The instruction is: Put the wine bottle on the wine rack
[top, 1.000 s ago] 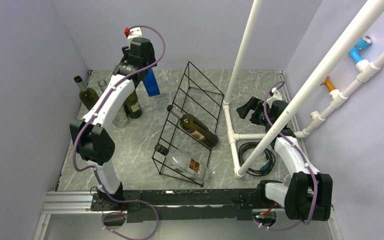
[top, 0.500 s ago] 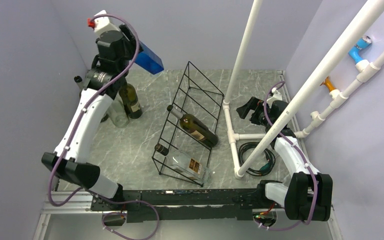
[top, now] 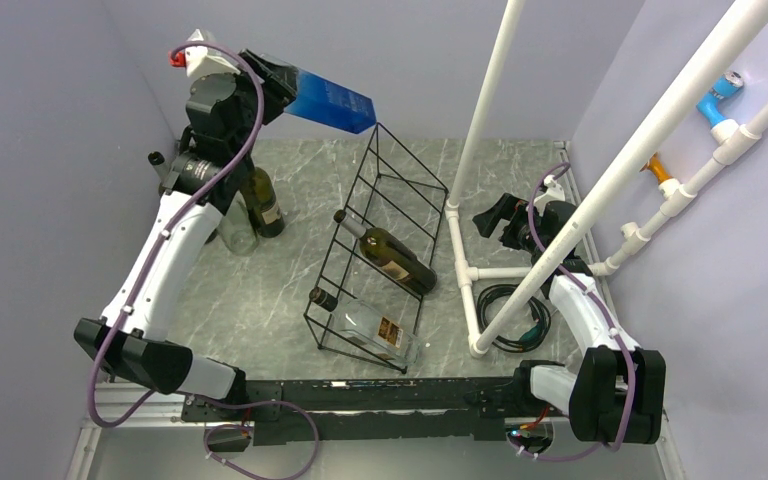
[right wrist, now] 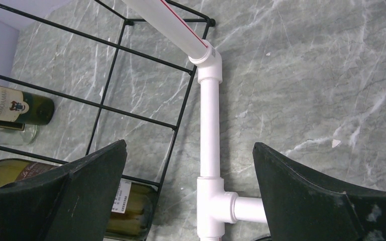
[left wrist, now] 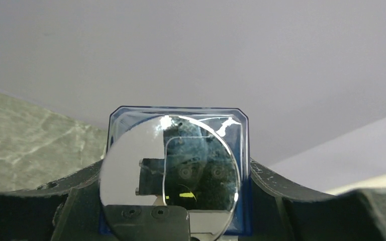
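Top view: the left gripper [top: 278,85], high near the back wall, pinches the blue wine bottle [top: 332,102] almost level, its free end by the far top corner of the wine rack [top: 410,155], which holds two other bottles [top: 390,255].
Left wrist view: both fingers [left wrist: 83,193] clamp the bottle's square body.
Right wrist view: the right gripper [right wrist: 188,145] is spread wide above a white pipe [right wrist: 208,115].

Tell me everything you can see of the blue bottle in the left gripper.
The blue bottle is translucent, glassy, square in section with rounded corners; end-on, the left wrist view shows a shiny round face. The left gripper clamps one end in its jaws, holding it in the air, near level, its free end by the far top corner of the wine rack; contact there is unclear. No neck shows, but pale lettering shows on its side.
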### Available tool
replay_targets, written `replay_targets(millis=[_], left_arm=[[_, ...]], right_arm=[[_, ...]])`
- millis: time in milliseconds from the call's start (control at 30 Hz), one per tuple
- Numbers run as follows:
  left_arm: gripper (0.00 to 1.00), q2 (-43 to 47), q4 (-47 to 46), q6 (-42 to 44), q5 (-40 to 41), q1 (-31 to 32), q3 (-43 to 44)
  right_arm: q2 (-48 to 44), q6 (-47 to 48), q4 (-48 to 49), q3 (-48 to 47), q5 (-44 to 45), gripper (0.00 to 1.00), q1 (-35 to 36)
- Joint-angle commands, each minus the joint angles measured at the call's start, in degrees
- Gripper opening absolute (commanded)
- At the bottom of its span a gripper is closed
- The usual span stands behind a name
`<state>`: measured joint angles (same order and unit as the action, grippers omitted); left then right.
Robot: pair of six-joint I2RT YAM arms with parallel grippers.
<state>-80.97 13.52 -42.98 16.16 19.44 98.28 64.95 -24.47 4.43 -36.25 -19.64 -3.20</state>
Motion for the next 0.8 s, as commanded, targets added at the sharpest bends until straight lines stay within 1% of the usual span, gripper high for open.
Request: replay_targets(millis=[0, 233, 367, 567, 667, 767], left_arm=[[0.00, 3.7, -20.8, -9.3, -7.7, 0.0, 0.4], [0.00, 0.8, -26.0, -14.7, -11.9, 0.1, -3.2], [0.00, -1.8, -28.6, -15.7, -13.6, 0.5, -3.9], [0.00, -5.9, -29.0, -11.7, -12.9, 3.8, -2.7], [0.00, -7.7, -29.4, -9.3, -10.5, 5.9, -2.8], [0.00, -9.5, -31.7, -6.7, -7.4, 8.0, -4.0]], right_arm=[[-1.5, 0.3, 1.9, -1.8, -0.7, 1.00, 0.2], [-2.0, 0.4, 1.7, -1.7, -0.6, 1.00, 0.2], [-2.0, 0.4, 1.6, -1.7, -0.7, 1.00, 0.2], [-2.2, 0.4, 1.5, -1.7, -0.7, 1.00, 0.2], [-2.2, 0.4, 1.6, -1.7, -0.7, 1.00, 0.2], [-2.1, 0.3, 1.6, -1.7, -0.8, 1.00, 0.2]])
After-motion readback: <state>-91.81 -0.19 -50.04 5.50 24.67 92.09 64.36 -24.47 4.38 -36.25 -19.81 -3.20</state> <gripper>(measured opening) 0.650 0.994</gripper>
